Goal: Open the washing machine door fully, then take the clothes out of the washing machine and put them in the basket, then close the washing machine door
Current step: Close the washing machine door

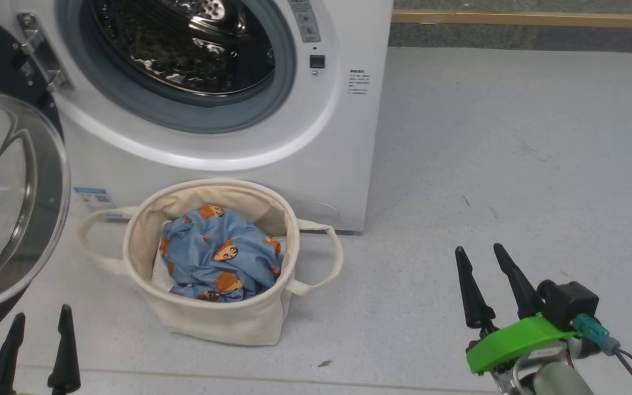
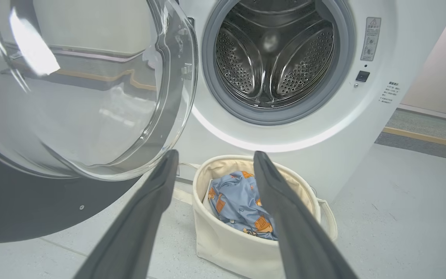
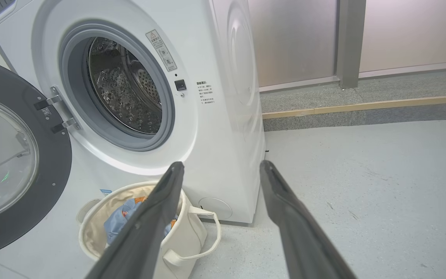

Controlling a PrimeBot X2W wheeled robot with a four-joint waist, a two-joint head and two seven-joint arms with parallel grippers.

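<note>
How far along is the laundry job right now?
Done: the round black-rimmed glass door stands wide open, the washer's steel drum looks empty, and the blue bear-print fabric lies in the cream canvas basket. In hand: nothing; left fingers and right fingers are spread, empty. Left: closing the door.

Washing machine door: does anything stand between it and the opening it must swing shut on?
Nothing visible in the opening of the washing machine: the clothes lie in the basket. The basket stands on the floor right under that opening; it looks lower than the rim of the washing machine door, so the swing is probably clear.
</note>
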